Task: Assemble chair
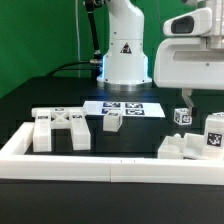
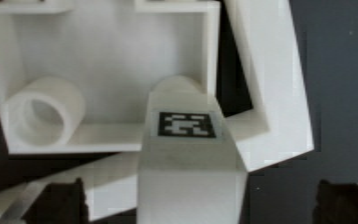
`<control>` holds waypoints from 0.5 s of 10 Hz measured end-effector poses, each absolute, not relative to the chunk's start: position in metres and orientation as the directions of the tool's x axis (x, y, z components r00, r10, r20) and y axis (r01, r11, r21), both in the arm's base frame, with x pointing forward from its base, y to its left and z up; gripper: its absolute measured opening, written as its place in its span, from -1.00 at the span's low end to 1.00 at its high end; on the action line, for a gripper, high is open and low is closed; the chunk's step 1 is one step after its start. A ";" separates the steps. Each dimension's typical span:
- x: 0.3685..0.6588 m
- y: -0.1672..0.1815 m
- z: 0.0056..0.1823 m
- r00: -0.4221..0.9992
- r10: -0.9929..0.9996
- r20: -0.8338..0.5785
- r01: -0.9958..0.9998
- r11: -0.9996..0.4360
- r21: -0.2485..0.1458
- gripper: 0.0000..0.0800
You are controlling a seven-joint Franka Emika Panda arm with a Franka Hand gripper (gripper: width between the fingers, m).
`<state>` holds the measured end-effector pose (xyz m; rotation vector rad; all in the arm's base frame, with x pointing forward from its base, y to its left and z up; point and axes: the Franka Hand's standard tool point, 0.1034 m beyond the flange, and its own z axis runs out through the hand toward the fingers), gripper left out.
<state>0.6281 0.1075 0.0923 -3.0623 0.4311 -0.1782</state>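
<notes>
— Claw point(image 2: 202, 190)?
— Spread apart over a tagged chair block point(image 2: 188, 160), gripping nothing.
— Other chair parts?
— Loose on the bench point(image 1: 30, 105) — flat tagged panel point(image 1: 60, 125) at the exterior view's left, chunky blocks point(image 1: 190, 147) at its right, behind the border rail point(image 1: 100, 165).

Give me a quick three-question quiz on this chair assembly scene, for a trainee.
1. True or false: the gripper hangs at the exterior view's right, off the marker board.
2. In the exterior view, where does the flat cross-ribbed chair part lie? A left, B right, C on the marker board.
3. Fill in: in the wrist view, the white part in the middle shows ___ tag.
Key: 1 true; 2 A; 3 one.
</notes>
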 end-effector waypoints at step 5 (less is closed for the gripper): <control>0.604 0.087 0.104 0.972 -0.214 0.096 -0.210 -0.977 -0.047 0.62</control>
